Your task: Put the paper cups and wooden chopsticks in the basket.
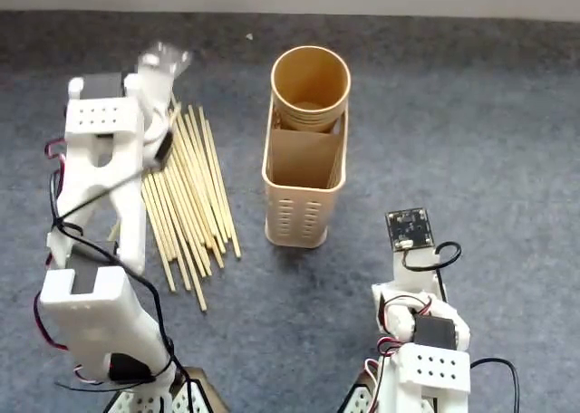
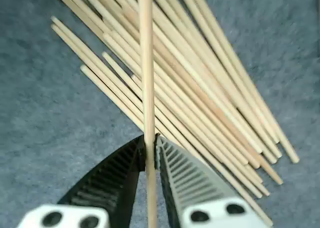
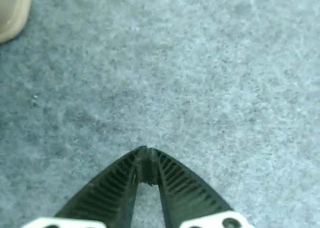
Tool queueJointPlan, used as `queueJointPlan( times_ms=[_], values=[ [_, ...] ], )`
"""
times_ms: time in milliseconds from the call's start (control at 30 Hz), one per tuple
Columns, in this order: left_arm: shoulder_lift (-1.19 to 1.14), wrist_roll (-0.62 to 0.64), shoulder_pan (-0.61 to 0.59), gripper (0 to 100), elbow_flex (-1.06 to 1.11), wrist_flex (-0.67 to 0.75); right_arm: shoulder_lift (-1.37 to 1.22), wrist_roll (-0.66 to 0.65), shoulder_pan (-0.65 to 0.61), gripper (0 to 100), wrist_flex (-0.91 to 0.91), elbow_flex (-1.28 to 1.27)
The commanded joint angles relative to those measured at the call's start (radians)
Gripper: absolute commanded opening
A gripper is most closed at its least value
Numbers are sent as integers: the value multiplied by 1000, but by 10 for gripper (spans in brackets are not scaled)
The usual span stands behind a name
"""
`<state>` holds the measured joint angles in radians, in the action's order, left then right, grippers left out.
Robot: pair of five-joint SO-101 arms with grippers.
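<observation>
Left wrist view shows the left hand [image 2: 149,155] closed tight on a single wooden chopstick [image 2: 145,63], which runs out between its jaws and crosses over the pile of chopsticks [image 2: 210,103] lying fanned on the grey worktop [image 2: 40,113]. High view places that pile beside the basket [image 1: 299,218], on the left arm's side, with stacked paper cups [image 1: 311,82] standing upright in the basket's compartment farther from the arms. Right hand [image 3: 147,170] has its jaws pressed together on nothing, low over the worktop, with a corner of the basket near it.
</observation>
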<state>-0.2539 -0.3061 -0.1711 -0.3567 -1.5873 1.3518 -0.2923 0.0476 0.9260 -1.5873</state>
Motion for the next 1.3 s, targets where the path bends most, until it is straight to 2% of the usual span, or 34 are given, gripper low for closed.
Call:
queueJointPlan(
  times_ms=[0,67,200,300,400,467,567,833,1133,1200,1267],
  values=[
    [102,115,97,18,-351,-103,10,-6,10,5,-16,-2],
    [130,160,177,15,-512,-121,10,-6,10,5,-16,-2],
    [189,170,383,4,-779,-115,10,-6,10,5,-16,-2],
    [185,170,533,8,-877,-98,10,-6,10,5,-16,-2],
    [139,180,593,4,-886,2,10,-5,10,5,-16,-2],
    [104,232,611,5,-891,71,10,-5,10,5,-18,-2],
    [56,285,651,8,-886,103,10,-5,10,5,-19,-2],
    [-36,563,630,91,-885,130,10,-5,10,5,-77,-36],
    [-64,548,604,98,-892,78,10,-8,10,5,-79,-38],
    [-58,543,550,98,-909,40,10,-8,10,5,-79,-39],
    [-51,525,446,98,-944,-52,10,-9,10,5,-79,-39]
  ],
)
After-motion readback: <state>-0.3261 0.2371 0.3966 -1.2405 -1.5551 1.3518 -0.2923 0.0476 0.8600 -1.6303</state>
